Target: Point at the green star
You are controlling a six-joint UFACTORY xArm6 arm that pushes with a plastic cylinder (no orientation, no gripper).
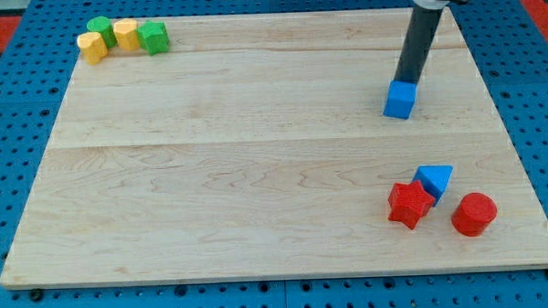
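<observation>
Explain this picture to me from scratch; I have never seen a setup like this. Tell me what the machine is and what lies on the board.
One camera looks down at a wooden board. The dark rod is the arm's end; my tip rests right behind a blue cube. It holds nothing; it only pushes.

At the view's top left cluster a yellow block, a green round block, a yellow cylinder and the green star, far from my tip. At bottom right sit a red star, a blue block and a red cylinder.

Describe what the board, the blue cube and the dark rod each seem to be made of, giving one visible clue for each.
Board: pale wood, smooth finish; grain lines and plank seams show.
Blue cube: probably painted wood or plastic; flat, even colour with no grain.
Rod ending in my tip, touching the cube's top edge: dark, matte, possibly plastic or rubber; no glints.
</observation>
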